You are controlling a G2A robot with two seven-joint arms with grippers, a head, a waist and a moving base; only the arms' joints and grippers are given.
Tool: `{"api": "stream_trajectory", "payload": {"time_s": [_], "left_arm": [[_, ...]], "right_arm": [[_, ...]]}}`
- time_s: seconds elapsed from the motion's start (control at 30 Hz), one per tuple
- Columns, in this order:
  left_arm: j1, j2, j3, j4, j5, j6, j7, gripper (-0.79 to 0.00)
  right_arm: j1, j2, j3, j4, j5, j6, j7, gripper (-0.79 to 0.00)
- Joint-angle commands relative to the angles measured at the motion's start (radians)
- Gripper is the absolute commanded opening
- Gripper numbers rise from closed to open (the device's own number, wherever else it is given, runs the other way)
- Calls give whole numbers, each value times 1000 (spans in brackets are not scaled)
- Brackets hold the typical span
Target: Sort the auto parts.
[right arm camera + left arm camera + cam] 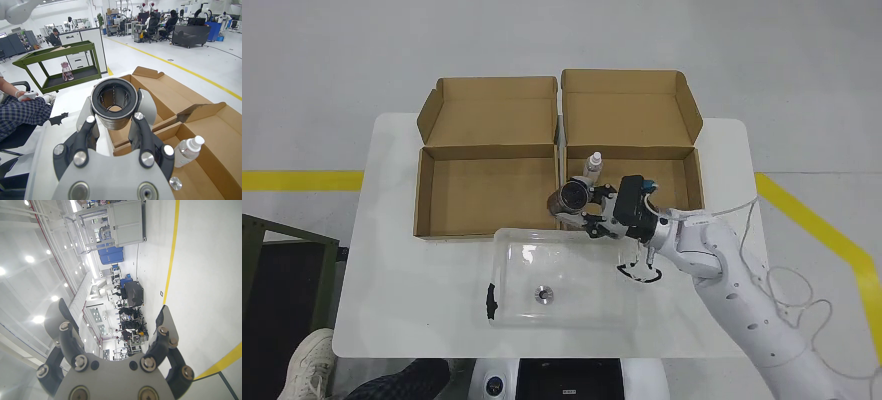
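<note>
Right tool (pixel 115 108) clamps the bearing (pixel 114 102); carry it toward ten o'clock into the left box (pixel 482 192), release low. Left tool (pixel 113 306) gapes, empty.

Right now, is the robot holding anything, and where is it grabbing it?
The right gripper is shut on a metal cylinder bearing, gripped across its round outer wall. The left gripper is open, holding nothing.

Table (pixel 392 250), two cardboard boxes (pixel 482 195), clear tray (pixel 512 262)
</note>
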Motion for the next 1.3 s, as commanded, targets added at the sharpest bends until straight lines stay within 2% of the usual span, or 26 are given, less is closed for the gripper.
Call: {"api": "stream_trajectory", "payload": {"time_s": [0.0,0.43,0.7,1.27], "left_arm": [[0,0,0,0,0,0,0,0],[0,0,0,0,0,0,0,0],[0,0,0,0,0,0,0,0],[0,0,0,0,0,0,0,0]], "right_arm": [[21,-8,-27,12,-14,23,11,-785],[190,-79,-206,152,-48,156,85,-785],[279,-120,-267,230,-62,228,133,-785],[422,-216,-372,451,-33,297,172,-785]]}}
